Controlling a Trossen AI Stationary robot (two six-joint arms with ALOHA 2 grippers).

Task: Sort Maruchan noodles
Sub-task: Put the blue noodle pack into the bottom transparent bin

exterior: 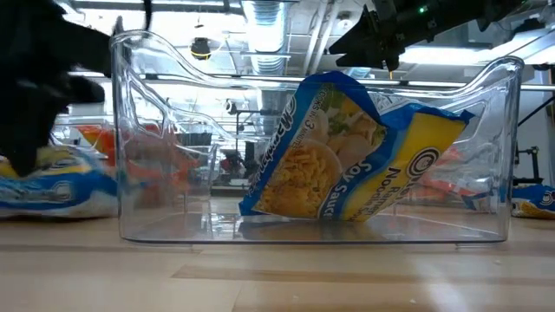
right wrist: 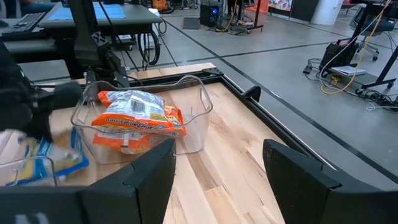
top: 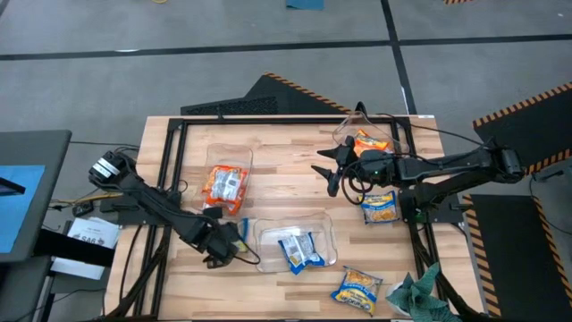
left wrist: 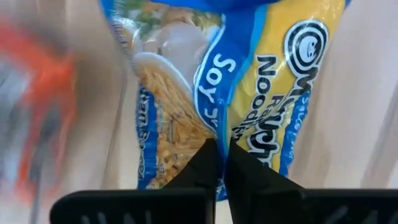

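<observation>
Blue-yellow noodle packet (left wrist: 236, 81), lower edge hidden

"Soy Sauce" on the blue-and-yellow noodle packet (exterior: 347, 156)

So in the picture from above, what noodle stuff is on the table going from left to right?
orange packets → blue-and-yellow packets → loose yellow packet → teal cloth
</observation>
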